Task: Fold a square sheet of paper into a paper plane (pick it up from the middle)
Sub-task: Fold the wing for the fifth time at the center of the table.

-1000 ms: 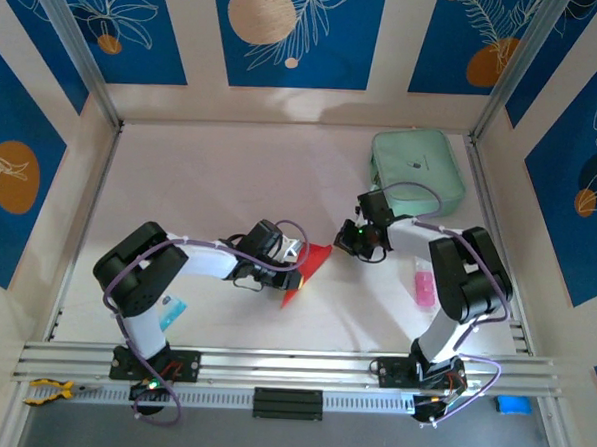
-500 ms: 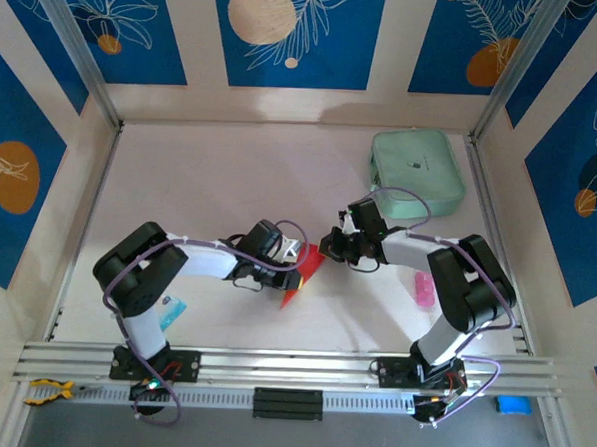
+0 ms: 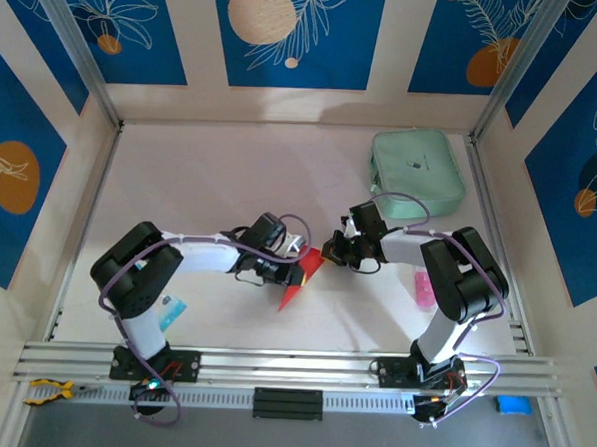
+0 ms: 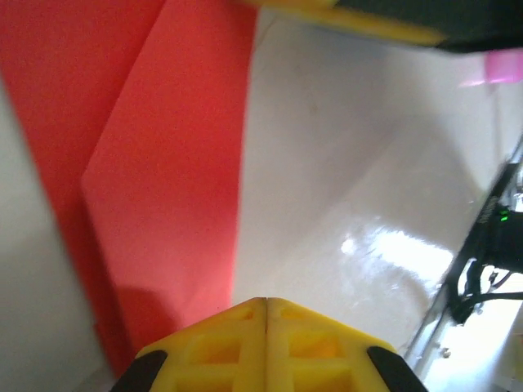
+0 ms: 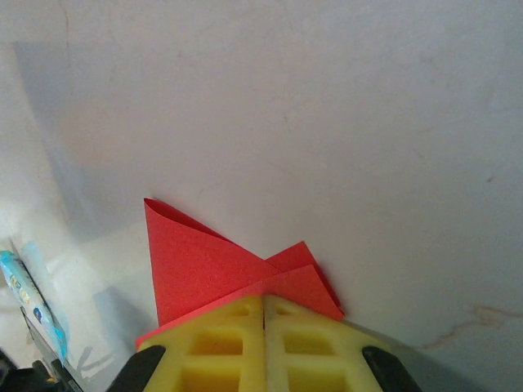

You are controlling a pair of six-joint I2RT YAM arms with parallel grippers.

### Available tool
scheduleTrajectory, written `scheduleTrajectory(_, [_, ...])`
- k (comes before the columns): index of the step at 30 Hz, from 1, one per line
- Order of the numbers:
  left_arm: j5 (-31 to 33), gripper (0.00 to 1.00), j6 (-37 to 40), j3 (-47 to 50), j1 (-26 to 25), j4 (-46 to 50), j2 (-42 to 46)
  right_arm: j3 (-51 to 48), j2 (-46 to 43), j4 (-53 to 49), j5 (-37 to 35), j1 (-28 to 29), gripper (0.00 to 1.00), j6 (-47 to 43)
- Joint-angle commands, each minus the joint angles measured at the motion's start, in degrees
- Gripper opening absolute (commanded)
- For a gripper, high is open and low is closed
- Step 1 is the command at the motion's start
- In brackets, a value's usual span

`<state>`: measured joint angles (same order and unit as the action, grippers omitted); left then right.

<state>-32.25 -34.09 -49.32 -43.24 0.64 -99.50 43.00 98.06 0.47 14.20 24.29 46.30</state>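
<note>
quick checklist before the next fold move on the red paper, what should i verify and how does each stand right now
1. Left end effector shut: ok.
2. Right end effector shut at an edge of the red paper: ok.
3. Paper truly pinched between either pair of fingers: cannot tell.
4. Paper shows folded layers and a pointed end: ok.
5. Mint-green pouch lies apart from the paper: ok.
</note>
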Motion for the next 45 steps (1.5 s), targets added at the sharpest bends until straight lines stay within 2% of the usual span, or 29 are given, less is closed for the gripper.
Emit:
scheduleTrajectory(1, [-3.2, 0.09, -0.9, -4.3, 0.4, 0.0, -2.1, -0.8, 2.5, -3.2, -1.8, -0.3, 0.02, -0.9])
scheduleTrajectory(6, [-2.8, 0.10, -0.3, -7.9, 0.1, 2.0, -7.7, -1.1, 2.4, -3.3, -1.9, -0.2, 0.02, -0.7])
scheduleTrajectory(11, [-1.5, 0.10, 1.3, -5.1, 0.0, 4.0, -8.8, -1.5, 2.1, -3.7, -2.3, -0.3, 0.02, -0.6])
scheduleTrajectory(28, [1.5, 0.17, 6.5, 1.0, -0.5, 11.5, -1.2, -1.0, 2.8, -5.2, -3.2, -0.4, 0.02, -0.8])
scheduleTrajectory(36, [3.7, 0.15, 5.4, 7.1, -0.6, 11.6, 3.7, -0.9, 2.9, -5.3, -3.2, -0.3, 0.02, -0.8])
scheduleTrajectory(45, [5.0, 0.08, 4.9, 8.3, -0.6, 10.7, 5.8, -1.3, 1.4, -3.4, -1.3, -0.4, 0.03, -1.1])
